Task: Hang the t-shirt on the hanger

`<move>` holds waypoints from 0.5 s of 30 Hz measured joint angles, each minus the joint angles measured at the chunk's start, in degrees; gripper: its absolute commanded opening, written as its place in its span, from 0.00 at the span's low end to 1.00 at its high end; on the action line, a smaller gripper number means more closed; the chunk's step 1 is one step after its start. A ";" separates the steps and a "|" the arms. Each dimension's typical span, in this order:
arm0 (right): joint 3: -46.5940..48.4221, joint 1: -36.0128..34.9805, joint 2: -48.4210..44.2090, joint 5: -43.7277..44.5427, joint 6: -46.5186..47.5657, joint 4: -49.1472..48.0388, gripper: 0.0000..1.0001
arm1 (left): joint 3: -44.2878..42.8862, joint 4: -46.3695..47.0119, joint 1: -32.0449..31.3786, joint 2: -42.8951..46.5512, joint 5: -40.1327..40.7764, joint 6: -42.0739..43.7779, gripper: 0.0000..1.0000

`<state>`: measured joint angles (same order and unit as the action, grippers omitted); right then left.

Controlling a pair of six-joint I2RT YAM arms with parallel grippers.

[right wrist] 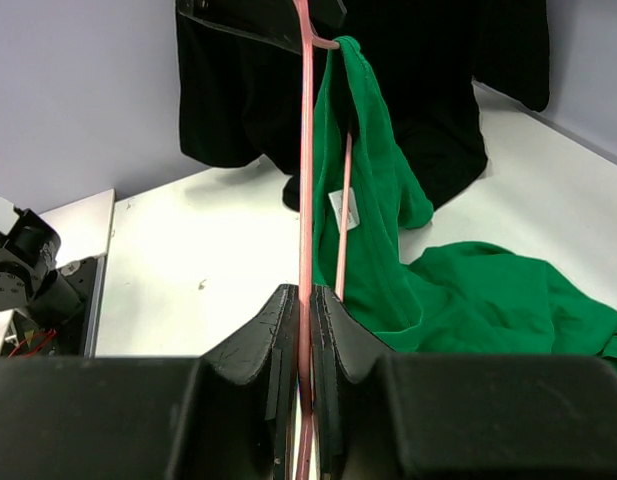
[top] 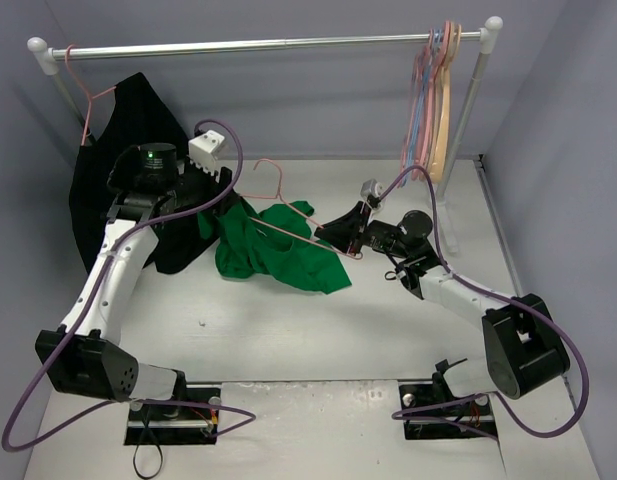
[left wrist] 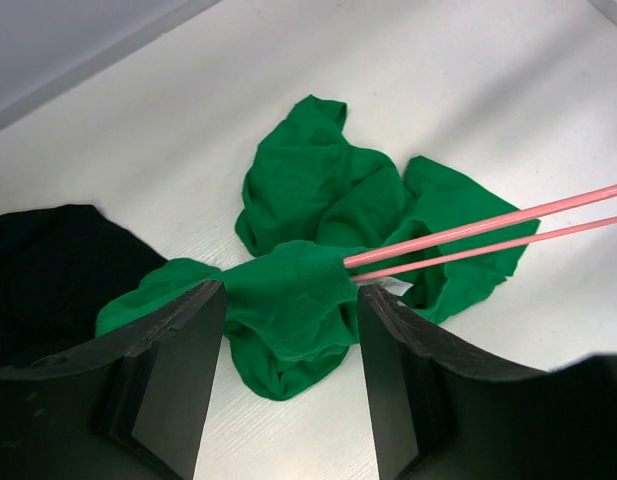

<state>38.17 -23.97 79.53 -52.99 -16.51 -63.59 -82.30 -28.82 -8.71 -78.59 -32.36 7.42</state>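
The green t-shirt [top: 278, 255] lies crumpled mid-table, with one part raised on the end of the pink hanger [top: 288, 232]. My right gripper [top: 333, 232] is shut on a hanger rod [right wrist: 306, 150] and holds it roughly level above the table. The shirt [right wrist: 468, 300] drapes from the far hanger tip, its white label [right wrist: 343, 207] showing. My left gripper [left wrist: 288, 300] is open; its fingers [left wrist: 178, 340] stand on either side of the raised shirt fold [left wrist: 318, 200], where the two hanger rods [left wrist: 488, 225] enter the cloth.
A black garment [top: 128, 150] hangs from the left of the metal rail [top: 268, 44] and reaches the table behind my left arm. Several spare hangers [top: 433, 90] hang at the rail's right end. Grey walls close the back and sides.
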 measured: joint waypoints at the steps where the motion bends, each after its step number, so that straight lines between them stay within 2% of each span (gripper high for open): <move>1: 0.00 0.00 0.00 -0.02 0.00 0.00 0.00 | 0.00 0.00 0.07 0.26 0.63 0.02 0.55; 9: 0.15 0.00 0.02 -0.70 0.00 0.00 0.00 | 0.42 -0.44 0.79 0.72 2.49 3.48 0.55; 15: 0.33 0.37 0.02 -1.60 -0.02 0.00 0.00 | 0.48 -1.03 2.12 0.63 -1.46 8.85 0.55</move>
<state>38.50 -23.59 79.55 -54.59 -16.53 -63.59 -81.82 -29.85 -6.59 -77.95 -33.82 16.27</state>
